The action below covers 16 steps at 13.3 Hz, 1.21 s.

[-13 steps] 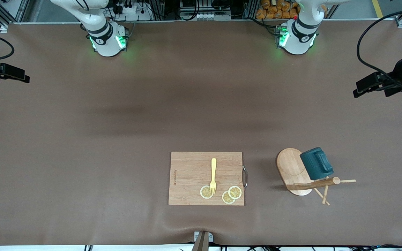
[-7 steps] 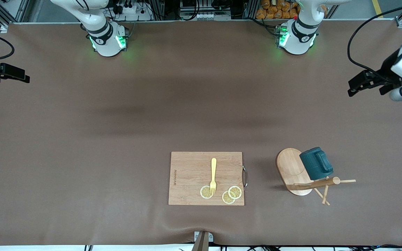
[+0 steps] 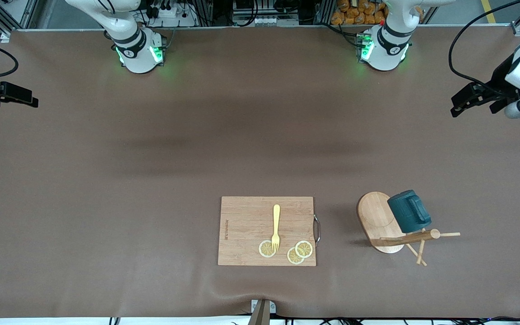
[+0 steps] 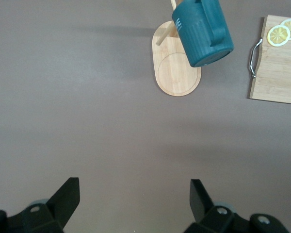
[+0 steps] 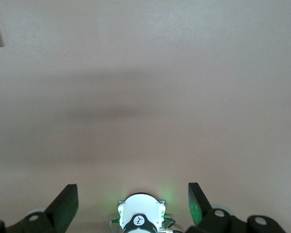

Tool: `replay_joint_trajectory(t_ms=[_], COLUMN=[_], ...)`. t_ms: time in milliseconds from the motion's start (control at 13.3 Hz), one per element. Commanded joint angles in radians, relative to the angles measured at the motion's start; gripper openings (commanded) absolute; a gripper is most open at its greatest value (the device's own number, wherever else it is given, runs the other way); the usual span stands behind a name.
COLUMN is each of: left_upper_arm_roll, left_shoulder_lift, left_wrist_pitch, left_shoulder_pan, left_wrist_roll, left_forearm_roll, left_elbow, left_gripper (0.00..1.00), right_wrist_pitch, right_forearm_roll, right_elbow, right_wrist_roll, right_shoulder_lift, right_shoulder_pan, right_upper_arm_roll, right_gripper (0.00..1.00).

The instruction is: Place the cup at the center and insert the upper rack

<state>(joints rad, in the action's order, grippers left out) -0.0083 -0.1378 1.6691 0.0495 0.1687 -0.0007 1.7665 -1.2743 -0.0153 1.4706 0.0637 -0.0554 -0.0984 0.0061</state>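
The cup is a dark teal ribbed mug. It hangs tilted on the upper rack, a light wooden stand with an oval base and thin pegs, near the front camera toward the left arm's end. The left wrist view shows the cup over the oval base. My left gripper hangs open and empty over bare table at the left arm's end, well apart from the stand; its fingers spread wide around the left gripper. My right gripper waits open at the right arm's end, seen as the right gripper.
A wooden cutting board with a metal handle lies near the front camera at mid-table. It carries a yellow fork and three lemon slices. The right arm's base shows in the right wrist view.
My left gripper has sunk a little and swung a little in from the table's end toward the robots' side. The right arm, cup and stand have not moved.
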Motion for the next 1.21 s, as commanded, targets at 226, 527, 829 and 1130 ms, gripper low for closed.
replay_joint_trajectory(t_ms=[226,527,829,1130], left_upper_arm_roll=[0.030,0.033,0.034,0.034], left_shoulder_lift=[-0.031,-0.012,0.038,0.040], left_wrist_pitch=[0.009,0.001,-0.083,-0.083], left_shoulder_pan=[0.016,0.042,0.062,0.073], left_wrist_roll=[-0.005,-0.005,0.005,-0.001], left_forearm_roll=[0.024,0.030,0.030,0.030], left_elbow=[0.001,-0.045,-0.127,-0.128], left_gripper=[1.00,1.00,1.00,1.00], right_wrist_pitch=[0.004,0.004,0.004,0.004], right_forearm_roll=[-0.005,-0.005,-0.005,-0.005], right_elbow=[-0.006,-0.006,-0.006,-0.006], right_wrist_roll=[0.004,0.002,0.001,0.001], right_shoulder_lift=[0.003,0.003,0.003,0.002], right_shoulder_pan=[-0.012,-0.011,-0.011,-0.011], right_upper_arm_roll=[0.006,0.006,0.006,0.008], right_gripper=[1.00,1.00,1.00,1.00])
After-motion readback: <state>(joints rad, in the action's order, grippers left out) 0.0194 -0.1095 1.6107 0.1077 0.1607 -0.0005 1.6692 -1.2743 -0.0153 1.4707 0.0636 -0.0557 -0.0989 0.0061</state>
